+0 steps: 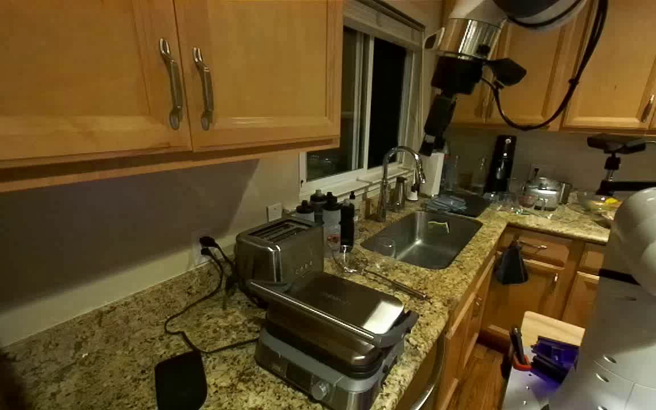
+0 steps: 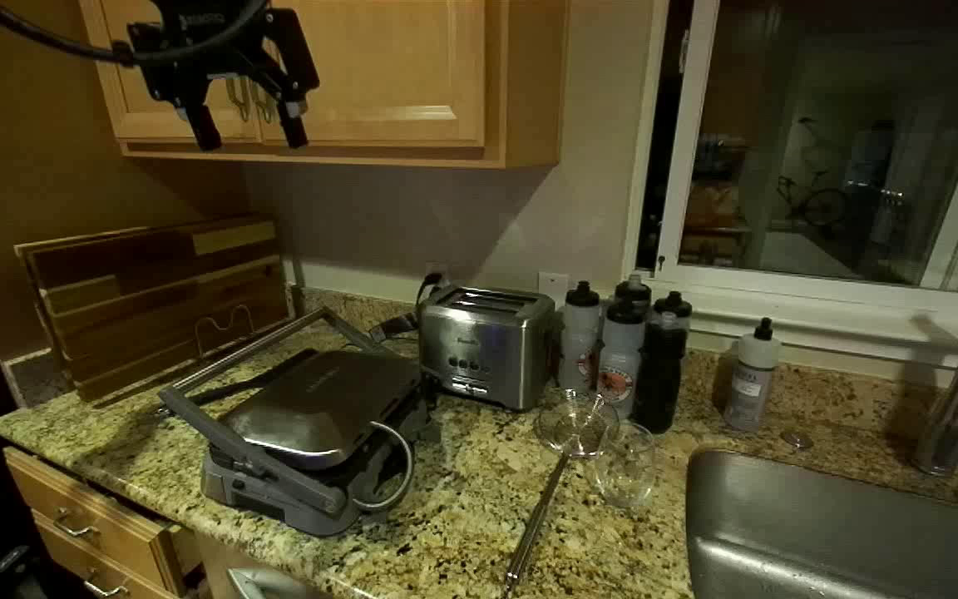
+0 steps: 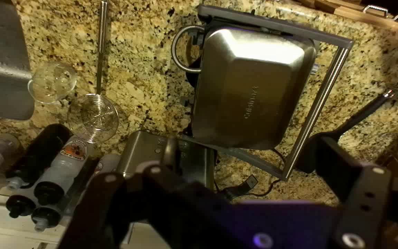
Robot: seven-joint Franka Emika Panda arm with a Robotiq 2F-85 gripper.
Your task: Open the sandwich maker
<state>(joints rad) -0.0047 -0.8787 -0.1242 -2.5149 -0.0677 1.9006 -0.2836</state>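
The sandwich maker is a wide steel and grey press on the granite counter. Its domed lid is down in both exterior views [image 1: 351, 302] [image 2: 313, 408] and in the wrist view [image 3: 250, 93]. Its bar handle [image 2: 250, 349] stands out from the lid's front on two grey side arms; the handle also shows in the wrist view [image 3: 318, 110]. The ribbed plates are hidden. My gripper [image 2: 251, 140] is open and empty, fingers pointing down, well above the counter and touching nothing. In the wrist view its blurred fingers [image 3: 249, 148] are spread wide apart at the bottom.
A silver toaster [image 2: 486, 349] stands beside the sandwich maker near the wall. Several bottles [image 2: 624, 349], a strainer [image 2: 575, 426] and a glass [image 2: 624, 466] lie toward the sink [image 2: 828, 524]. Cutting boards [image 2: 155, 308] lean at the far end. A black utensil [image 3: 354, 119] lies by the handle. Cabinets [image 1: 259, 74] hang above.
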